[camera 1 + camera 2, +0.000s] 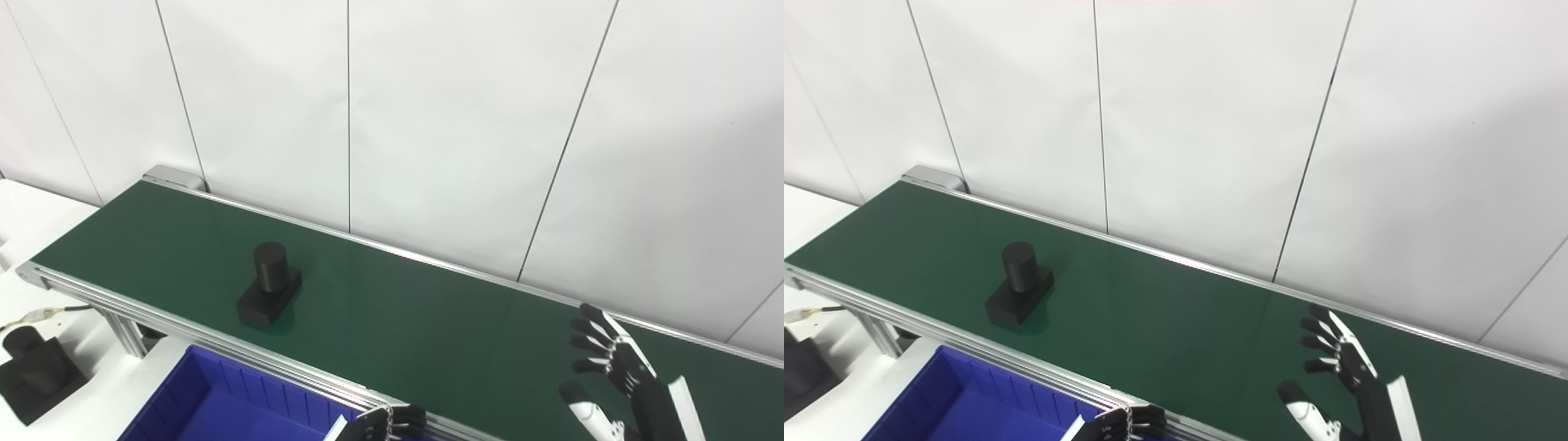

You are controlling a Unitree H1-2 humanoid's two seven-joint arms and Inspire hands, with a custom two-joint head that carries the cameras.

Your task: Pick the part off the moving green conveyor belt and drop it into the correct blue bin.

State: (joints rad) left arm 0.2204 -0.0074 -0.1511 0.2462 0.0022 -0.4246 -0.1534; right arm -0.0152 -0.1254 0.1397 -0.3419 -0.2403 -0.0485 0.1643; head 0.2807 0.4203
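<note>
A black part [269, 285], a short cylinder standing on a flat block, rides on the green conveyor belt [398, 324] toward its left end. My right hand [618, 376] hovers open over the belt at the lower right, fingers spread, far from the part. Only the curled fingers of my left hand [386, 424] show at the bottom edge, by the belt's near rail and above the blue bin [202, 398]; they hold nothing that I can see.
A second black part [33, 370] of the same shape lies on the white table at the lower left, beside a cable [43, 314]. White wall panels stand close behind the belt. The belt's aluminium frame [184, 327] runs between belt and bin.
</note>
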